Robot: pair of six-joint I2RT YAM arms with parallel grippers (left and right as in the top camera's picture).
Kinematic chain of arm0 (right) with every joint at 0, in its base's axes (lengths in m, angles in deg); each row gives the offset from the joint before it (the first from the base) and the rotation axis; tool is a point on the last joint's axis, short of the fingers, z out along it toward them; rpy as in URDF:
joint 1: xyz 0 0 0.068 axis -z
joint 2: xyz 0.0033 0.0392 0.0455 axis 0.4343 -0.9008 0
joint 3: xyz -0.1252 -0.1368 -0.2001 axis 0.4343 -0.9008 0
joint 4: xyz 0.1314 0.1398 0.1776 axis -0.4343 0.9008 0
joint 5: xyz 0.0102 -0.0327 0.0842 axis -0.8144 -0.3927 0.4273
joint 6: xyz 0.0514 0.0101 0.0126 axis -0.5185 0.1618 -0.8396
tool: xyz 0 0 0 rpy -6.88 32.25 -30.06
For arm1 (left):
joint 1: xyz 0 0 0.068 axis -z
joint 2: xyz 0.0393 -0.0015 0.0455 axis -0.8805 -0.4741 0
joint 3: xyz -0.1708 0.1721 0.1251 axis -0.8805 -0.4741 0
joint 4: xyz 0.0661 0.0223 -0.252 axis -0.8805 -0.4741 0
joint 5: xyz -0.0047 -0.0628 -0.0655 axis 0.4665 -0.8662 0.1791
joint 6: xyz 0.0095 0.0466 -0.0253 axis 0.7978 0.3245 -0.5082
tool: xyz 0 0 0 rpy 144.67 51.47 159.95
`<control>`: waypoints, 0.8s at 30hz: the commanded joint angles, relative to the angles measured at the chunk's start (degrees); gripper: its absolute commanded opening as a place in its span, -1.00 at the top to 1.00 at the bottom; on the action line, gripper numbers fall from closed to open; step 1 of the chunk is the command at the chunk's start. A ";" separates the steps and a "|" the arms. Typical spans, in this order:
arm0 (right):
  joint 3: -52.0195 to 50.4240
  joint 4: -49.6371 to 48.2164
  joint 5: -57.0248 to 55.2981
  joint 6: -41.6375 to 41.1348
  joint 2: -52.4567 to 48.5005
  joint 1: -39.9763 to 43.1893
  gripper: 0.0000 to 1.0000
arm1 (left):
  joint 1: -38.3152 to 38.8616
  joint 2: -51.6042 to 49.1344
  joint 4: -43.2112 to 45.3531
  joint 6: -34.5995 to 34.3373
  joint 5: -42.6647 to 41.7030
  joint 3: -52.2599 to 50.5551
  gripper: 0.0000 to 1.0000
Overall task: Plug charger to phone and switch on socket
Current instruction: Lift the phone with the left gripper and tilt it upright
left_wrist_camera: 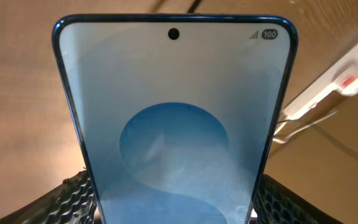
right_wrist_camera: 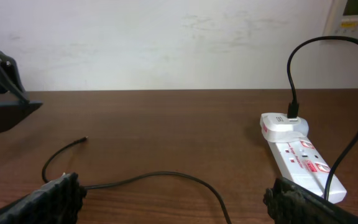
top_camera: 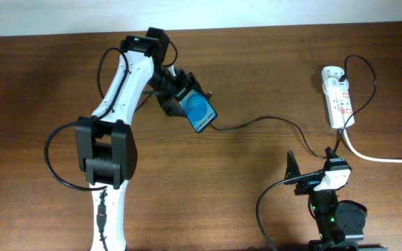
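The phone (top_camera: 199, 113) is left of centre, the socket (top_camera: 338, 97) far right, the charger (top_camera: 271, 120) lying on the table (top_camera: 257, 56) between them.

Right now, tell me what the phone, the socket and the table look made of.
The phone: glossy glass front, faint smudges and reflections. The socket: smooth white moulded plastic, probably. The table: brown wood or wood-look laminate, grain streaks, slight sheen.

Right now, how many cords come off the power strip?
2. The thin black charger is plugged in at the far end of the socket; a thick white cord leaves its near end and runs off to the right. None looks hidden.
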 commanded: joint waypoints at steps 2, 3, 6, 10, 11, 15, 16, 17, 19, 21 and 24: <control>-0.31 0.26 -0.07 -0.24 0.42 -0.31 -0.97 | -1.81 -0.04 -1.51 -8.41 -17.66 1.70 1.00; -0.31 0.26 -0.04 -0.24 0.42 -0.31 -0.97 | -2.12 -0.04 -1.51 -8.41 -21.33 1.70 1.00; -0.31 0.26 -0.04 -0.24 0.42 -0.31 -0.97 | -2.67 -0.04 -2.19 -8.41 -25.03 1.70 1.00; -0.31 0.26 -0.04 -0.24 0.42 -0.31 -0.97 | -2.80 -0.04 -2.84 -8.37 -28.61 1.70 1.00; -0.31 0.26 -0.07 -0.24 0.42 -0.31 -0.97 | -2.80 -0.04 -2.99 -8.37 -30.42 1.70 1.00; -0.31 0.26 -0.07 -0.24 0.42 -0.31 -0.97 | -2.80 -0.04 -2.97 -8.37 -29.83 1.70 1.00; -0.31 0.26 -0.07 -0.24 0.42 -0.31 -0.97 | -2.80 -0.04 -2.97 -8.35 -29.51 1.70 1.00; -0.31 0.26 -0.07 -0.24 0.42 -0.31 -0.97 | -2.80 -0.04 -2.97 -8.37 -28.70 1.70 1.00; -0.31 0.26 -0.07 -0.24 0.42 -0.31 -0.97 | -2.80 -0.04 -2.97 -8.35 -26.53 1.70 1.00; -0.31 0.26 -0.07 -0.24 0.42 -0.31 -0.97 | -2.80 -0.04 -3.02 -8.37 -23.82 1.70 1.00; -0.31 0.26 -0.07 -0.24 0.42 -0.31 -0.97 | -2.80 -0.04 -3.02 -8.39 -16.68 1.70 1.00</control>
